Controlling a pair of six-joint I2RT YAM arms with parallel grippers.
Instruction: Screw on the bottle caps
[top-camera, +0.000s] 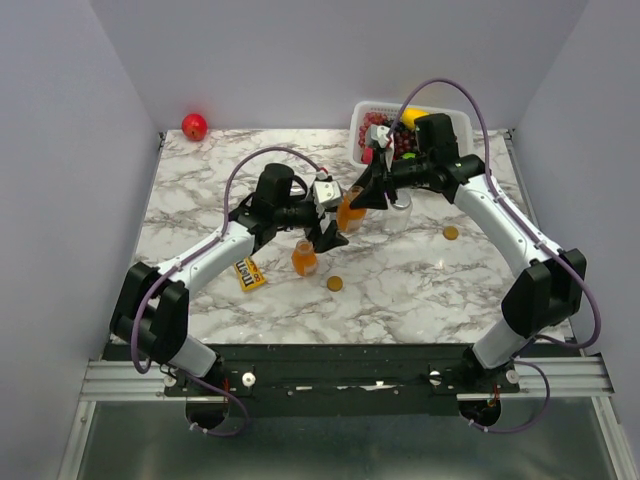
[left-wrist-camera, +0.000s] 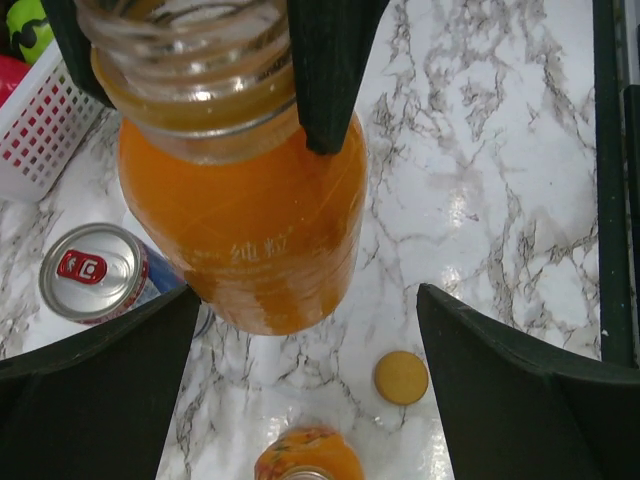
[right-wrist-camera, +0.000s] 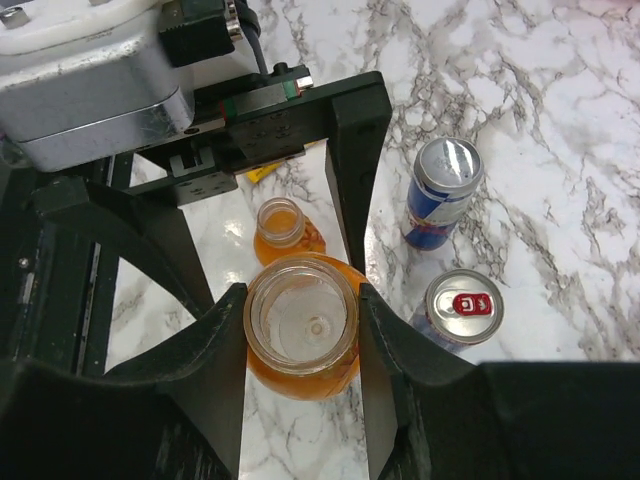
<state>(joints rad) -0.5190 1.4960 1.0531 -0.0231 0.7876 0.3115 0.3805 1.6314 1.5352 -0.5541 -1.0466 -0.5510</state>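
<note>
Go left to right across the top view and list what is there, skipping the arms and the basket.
Red ball → yellow packet → free bottle → near cap → held bottle → jar → far cap.

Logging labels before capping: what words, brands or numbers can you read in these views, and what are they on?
Nothing reads clearly enough to quote.
Orange bottle: faint pale characters on its side, too faint to read surely.
Yellow packet: dark lettering, too blurred to read.
Blue-and-silver can: no legible print on the side that shows.
Red tab on the other can's top: a white mark, too small to read.
</note>
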